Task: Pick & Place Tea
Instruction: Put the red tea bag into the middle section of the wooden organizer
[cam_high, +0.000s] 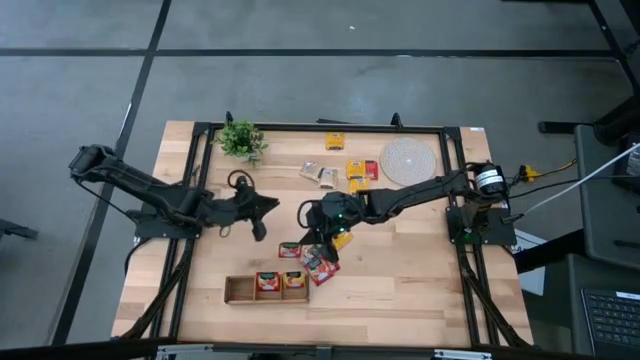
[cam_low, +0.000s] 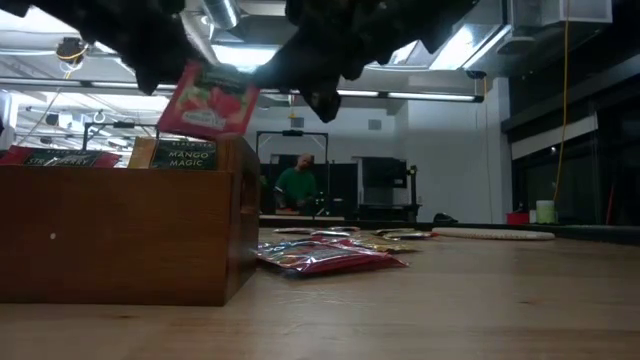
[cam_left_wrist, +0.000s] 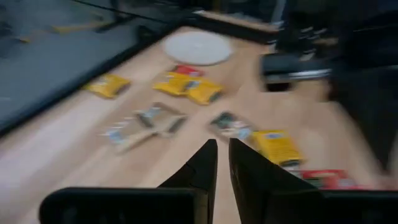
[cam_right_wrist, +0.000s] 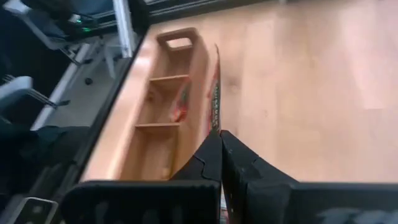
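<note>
high view: the right gripper (cam_high: 318, 243) hangs just beyond the long wooden tray (cam_high: 238, 290), above loose flat paper sachets (cam_high: 320, 268); the left gripper (cam_high: 262, 212) waits farther from the tray.

low view: a red sachet (cam_low: 207, 103) is in the air, higher than the tray's end wall.

left wrist view: its fingers (cam_left_wrist: 205, 163) are nearly together, grasping nothing.

right wrist view: fingers clenched on the thin red sachet's edge.

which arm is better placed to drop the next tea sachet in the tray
Right. Its gripper is shut on a red sachet just beyond the tray; the left gripper is farther off, holding nothing.
</note>
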